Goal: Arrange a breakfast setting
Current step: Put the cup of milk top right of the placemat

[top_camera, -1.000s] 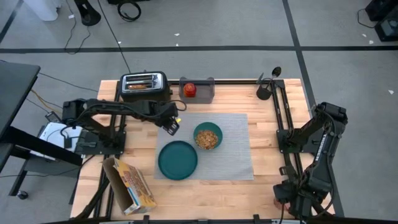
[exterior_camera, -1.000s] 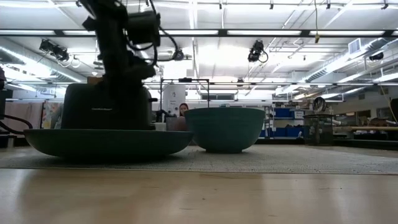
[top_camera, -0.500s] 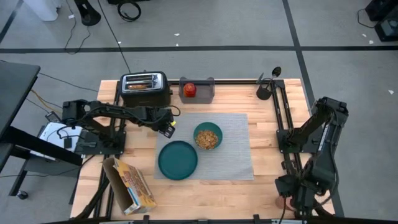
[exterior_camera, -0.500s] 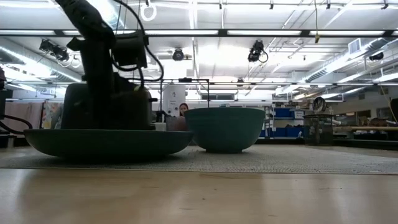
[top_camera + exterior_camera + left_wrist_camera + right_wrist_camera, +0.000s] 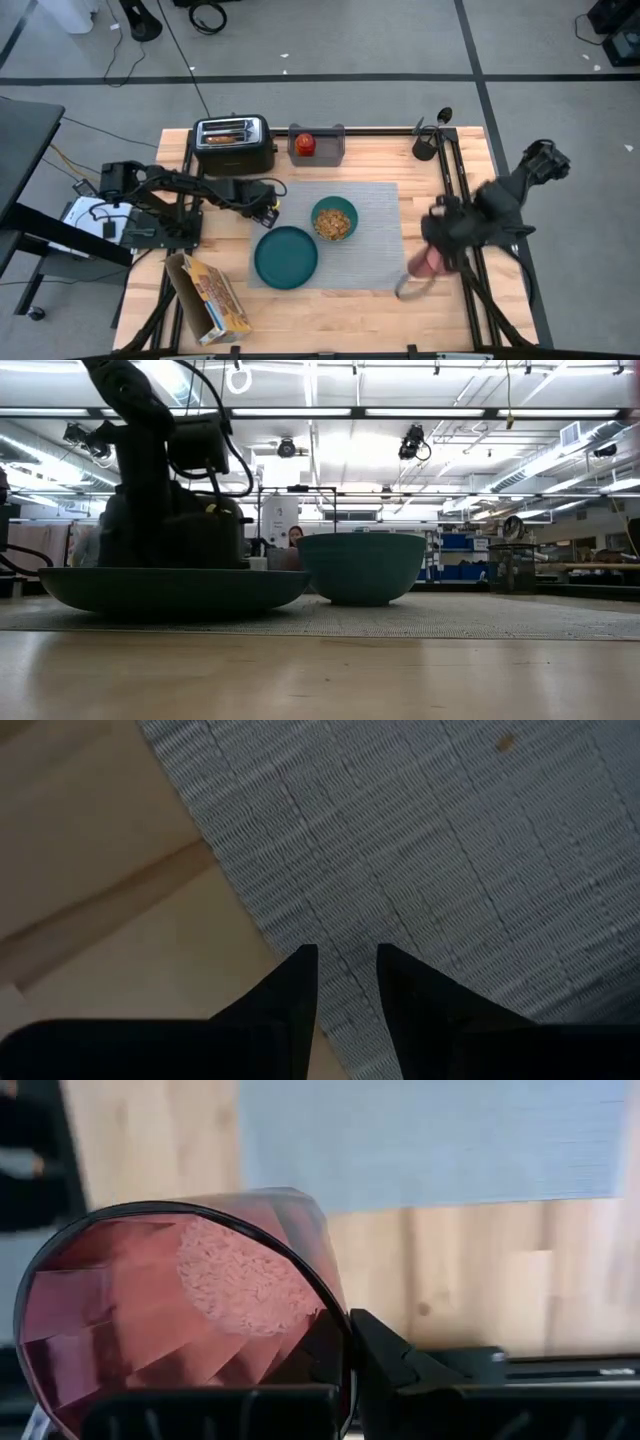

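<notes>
The translucent red cup (image 5: 190, 1315) is gripped at its rim by the right end effector (image 5: 432, 262), one dark finger (image 5: 400, 1365) pressed against its outer wall, just off the placemat's right edge near the bench's front right. In the high view the cup (image 5: 428, 260) shows as a reddish blur under the right arm, with a thin grey object, possibly the metal spoon (image 5: 412, 287), just beside it; what it is cannot be told for certain.

The grey ribbed placemat (image 5: 380, 235) lies at the middle of the bench (image 5: 330, 310). On it sit the teal plate (image 5: 286, 257) at front left and the smaller teal bowl (image 5: 334, 219), filled with brownish cereal, just behind and right of the plate. In the low view the plate (image 5: 170, 588) and bowl (image 5: 361, 567) stand side by side on the mat.

The left end effector (image 5: 270, 199) is held low over the placemat's rear left corner, empty; its fingers (image 5: 295, 990) are seen nearly pressed together, a narrow gap between them, above the mat's edge (image 5: 400, 870).

At the bench's rear the black toaster (image 5: 232, 142) holds a toast slice (image 5: 226, 136), and beside it a small grey tray (image 5: 333, 146) carries the red fruit (image 5: 305, 145). A cereal box (image 5: 212, 297) lies at front left.
</notes>
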